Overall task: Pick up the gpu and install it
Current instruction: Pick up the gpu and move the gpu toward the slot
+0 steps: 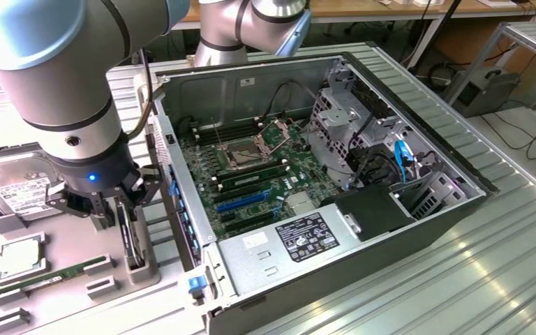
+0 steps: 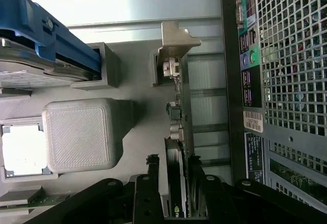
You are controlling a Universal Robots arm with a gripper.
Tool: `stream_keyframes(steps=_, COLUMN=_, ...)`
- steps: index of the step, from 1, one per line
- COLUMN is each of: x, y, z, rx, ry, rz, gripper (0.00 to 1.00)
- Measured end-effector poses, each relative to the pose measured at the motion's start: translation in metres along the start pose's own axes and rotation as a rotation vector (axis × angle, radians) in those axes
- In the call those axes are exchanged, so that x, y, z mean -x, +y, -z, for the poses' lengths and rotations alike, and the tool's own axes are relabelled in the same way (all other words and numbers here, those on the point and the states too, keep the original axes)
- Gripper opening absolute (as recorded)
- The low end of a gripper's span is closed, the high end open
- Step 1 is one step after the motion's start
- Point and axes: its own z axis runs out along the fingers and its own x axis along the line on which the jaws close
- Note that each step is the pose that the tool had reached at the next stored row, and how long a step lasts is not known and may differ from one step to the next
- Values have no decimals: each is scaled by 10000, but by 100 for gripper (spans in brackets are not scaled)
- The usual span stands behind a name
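The gpu (image 1: 134, 241) is a thin dark card standing on its edge in a slot of the grey parts holder (image 1: 147, 269), at the exterior view's left, beside the open computer case. In the wrist view the gpu (image 2: 179, 114) runs away from me, with its silver bracket (image 2: 176, 40) at the far end. My gripper (image 1: 123, 209) has come down over the card. In the wrist view my gripper (image 2: 173, 161) is open, with one black finger (image 2: 152, 175) on each side of the card's near end. A small gap shows on both sides.
The open computer case (image 1: 407, 118) lies right beside the holder, its motherboard (image 1: 249, 178) facing up. Its perforated rear panel (image 2: 291, 55) stands close to the card. On the holder also sit a hard drive (image 1: 17, 188), a processor chip (image 1: 21, 255) and a green memory stick (image 1: 54, 274).
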Motion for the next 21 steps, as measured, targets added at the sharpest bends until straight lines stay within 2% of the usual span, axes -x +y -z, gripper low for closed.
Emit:
stream_keyframes(steps=9, x=0, y=-1, z=-13, rx=1, ry=2, rz=42, gripper=36)
stream_keyframes(steps=10, x=0, y=-1, z=-14, rx=1, ry=1, rz=48, gripper=35)
stream_keyframes(steps=11, x=0, y=-1, z=-13, rx=1, ry=3, rz=51, gripper=28)
stream_keyframes(steps=15, x=-1, y=-1, z=-14, rx=1, ry=4, rz=80, gripper=27)
stream_keyframes(steps=18, x=0, y=0, z=-15, rx=19, ry=25, rz=638, gripper=27)
stream_keyframes(steps=21, x=0, y=0, z=-15, rx=25, ry=33, rz=847, gripper=26)
